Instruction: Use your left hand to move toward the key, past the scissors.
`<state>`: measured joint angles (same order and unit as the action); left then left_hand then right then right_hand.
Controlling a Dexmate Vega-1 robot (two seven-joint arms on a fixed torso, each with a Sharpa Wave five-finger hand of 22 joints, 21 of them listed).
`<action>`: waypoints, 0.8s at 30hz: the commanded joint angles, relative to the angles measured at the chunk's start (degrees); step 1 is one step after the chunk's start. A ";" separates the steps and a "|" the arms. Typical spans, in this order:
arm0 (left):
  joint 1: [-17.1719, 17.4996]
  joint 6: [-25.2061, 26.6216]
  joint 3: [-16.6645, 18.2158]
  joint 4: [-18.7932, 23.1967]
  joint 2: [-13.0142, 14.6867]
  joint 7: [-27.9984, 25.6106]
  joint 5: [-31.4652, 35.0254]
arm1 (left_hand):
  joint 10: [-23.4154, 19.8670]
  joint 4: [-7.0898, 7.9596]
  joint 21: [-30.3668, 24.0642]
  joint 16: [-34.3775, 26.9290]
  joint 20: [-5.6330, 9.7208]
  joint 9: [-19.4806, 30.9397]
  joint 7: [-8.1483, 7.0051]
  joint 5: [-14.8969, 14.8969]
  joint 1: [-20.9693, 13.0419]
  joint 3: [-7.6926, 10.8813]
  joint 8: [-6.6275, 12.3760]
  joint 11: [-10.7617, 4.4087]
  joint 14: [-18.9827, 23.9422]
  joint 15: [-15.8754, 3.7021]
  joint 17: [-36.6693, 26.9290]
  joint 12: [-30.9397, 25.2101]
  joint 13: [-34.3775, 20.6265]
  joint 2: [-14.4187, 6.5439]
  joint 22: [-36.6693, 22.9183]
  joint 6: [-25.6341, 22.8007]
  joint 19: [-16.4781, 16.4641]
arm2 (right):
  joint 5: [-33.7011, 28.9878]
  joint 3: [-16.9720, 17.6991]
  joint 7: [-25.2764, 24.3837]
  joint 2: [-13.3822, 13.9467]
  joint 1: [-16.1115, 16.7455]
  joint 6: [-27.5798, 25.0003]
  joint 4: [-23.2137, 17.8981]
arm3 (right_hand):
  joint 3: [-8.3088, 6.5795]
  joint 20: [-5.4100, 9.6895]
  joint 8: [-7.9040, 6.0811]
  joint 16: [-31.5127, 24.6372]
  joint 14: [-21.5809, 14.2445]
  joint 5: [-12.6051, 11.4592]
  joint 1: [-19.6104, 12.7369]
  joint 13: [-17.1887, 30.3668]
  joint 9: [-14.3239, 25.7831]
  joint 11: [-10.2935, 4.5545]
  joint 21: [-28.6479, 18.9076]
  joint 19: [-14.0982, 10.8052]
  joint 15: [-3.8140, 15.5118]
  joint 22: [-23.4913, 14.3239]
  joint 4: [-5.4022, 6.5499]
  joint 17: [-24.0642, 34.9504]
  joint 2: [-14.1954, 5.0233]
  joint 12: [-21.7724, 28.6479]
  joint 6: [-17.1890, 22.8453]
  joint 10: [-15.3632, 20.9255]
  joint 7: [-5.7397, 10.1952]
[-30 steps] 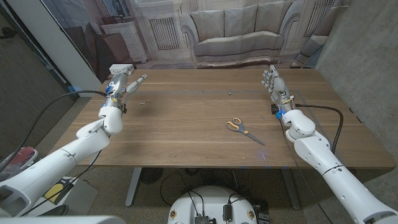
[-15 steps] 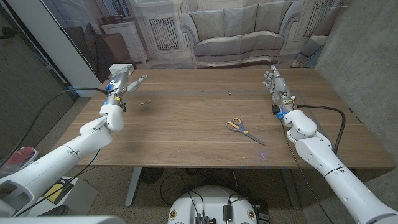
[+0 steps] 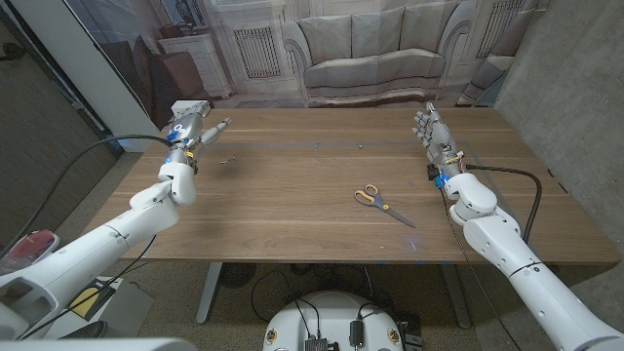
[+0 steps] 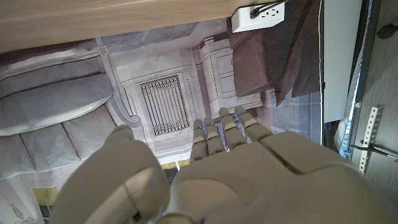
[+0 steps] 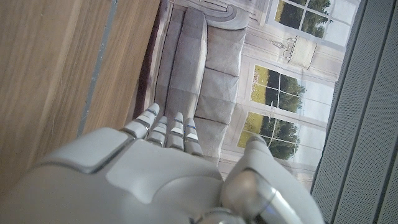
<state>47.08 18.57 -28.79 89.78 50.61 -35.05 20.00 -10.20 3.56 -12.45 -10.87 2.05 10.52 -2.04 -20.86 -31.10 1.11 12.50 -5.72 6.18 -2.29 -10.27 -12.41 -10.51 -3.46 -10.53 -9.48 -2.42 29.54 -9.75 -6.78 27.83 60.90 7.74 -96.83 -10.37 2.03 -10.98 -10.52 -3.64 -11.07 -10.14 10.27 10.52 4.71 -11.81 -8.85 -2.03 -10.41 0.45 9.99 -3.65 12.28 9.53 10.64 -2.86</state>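
**Left hand at the start of its reach toward the key**

Near to far: scissors [image 3: 383,204] lie at 5 o'clock of table centre, well back from the front edge. The right hand [image 3: 430,133] stands at 2 o'clock, fingers extended, holding nothing. The left hand [image 3: 191,131] stands at 10 o'clock, fingers extended, empty. The key [image 3: 360,146], judged the small speck at 1 o'clock, lies far off; the reach appears barely begun. Next: sweep rightward across bare table [image 3: 292,185], beyond the scissors.
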 commanded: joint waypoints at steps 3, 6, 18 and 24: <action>-2.67 3.83 -2.85 -0.55 0.59 2.49 2.64 | -0.33 -0.19 0.32 0.04 2.98 0.27 0.00 -0.43 -0.40 0.07 0.00 -0.01 -0.41 -1.80 -0.20 0.25 -0.23 -0.23 -0.08 -0.44 0.19 | 0.25 0.88 -0.62 0.34 1.32 0.37 -1.76 | 0.19 0.79 -0.17 -0.08 -0.37 -0.26 0.07 0.23 0.24 -0.03 0.03 -0.40 -0.04 -0.19 0.15 0.31 -0.05 0.05 0.48 0.44 0.12; -3.42 4.25 -3.57 -1.12 0.51 3.20 3.19 | -0.35 -0.21 0.33 0.04 3.02 0.27 -0.12 -0.44 -0.47 0.07 0.00 -0.12 -0.41 -1.81 -0.19 0.27 -0.23 -0.26 -0.08 -0.50 0.20 | 0.25 0.98 -0.77 0.33 1.49 0.44 -1.89 | 0.21 0.73 -0.18 -0.09 -0.41 -0.26 0.10 0.23 0.24 0.03 0.02 -0.44 -0.09 -0.19 0.15 0.31 -0.05 0.05 0.48 0.46 0.05; -6.30 4.28 -5.39 -3.83 -0.30 6.06 3.41 | -0.54 -0.34 0.33 -0.06 3.11 0.27 -0.03 -0.51 -0.73 0.04 0.16 -0.16 -0.12 -1.92 -0.18 0.33 -0.23 -0.35 -0.08 -1.32 0.16 | -0.04 0.74 -1.14 0.11 1.42 0.64 -1.61 | 0.27 0.78 -0.18 -0.04 -0.35 -0.27 0.16 0.24 0.24 -0.09 0.05 -0.43 -0.06 -0.19 0.15 0.31 -0.08 0.00 0.51 0.45 0.14; -6.87 3.35 -5.96 -4.64 -0.26 6.66 3.39 | -1.09 -0.42 0.21 -0.18 3.11 0.27 -0.09 -0.55 -0.88 -0.03 0.20 -0.14 0.29 -2.06 -0.17 0.20 -0.23 -0.33 -0.08 -1.73 -0.21 | -0.25 0.76 -1.38 0.01 1.38 1.17 -1.47 | 0.29 0.74 -0.17 -0.04 -0.38 -0.28 0.18 0.24 0.24 0.12 0.05 -0.45 -0.07 -0.19 0.14 0.30 -0.09 0.00 0.51 0.49 0.12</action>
<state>41.88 22.63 -33.45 86.86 50.68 -30.13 23.18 -10.73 3.40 -12.45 -10.87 2.05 10.52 -2.07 -20.90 -31.49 0.95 12.51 -5.82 5.88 -1.99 -10.28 -12.28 -10.51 -3.85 -10.52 -10.53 -2.42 29.70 -8.96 -7.74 28.04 62.26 8.33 -98.42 -10.12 2.03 -10.98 -10.52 -3.64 -11.07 -10.14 10.27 10.52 4.70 -11.81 -8.85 -2.03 -10.41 0.71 9.99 -3.65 12.28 9.53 10.63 -2.86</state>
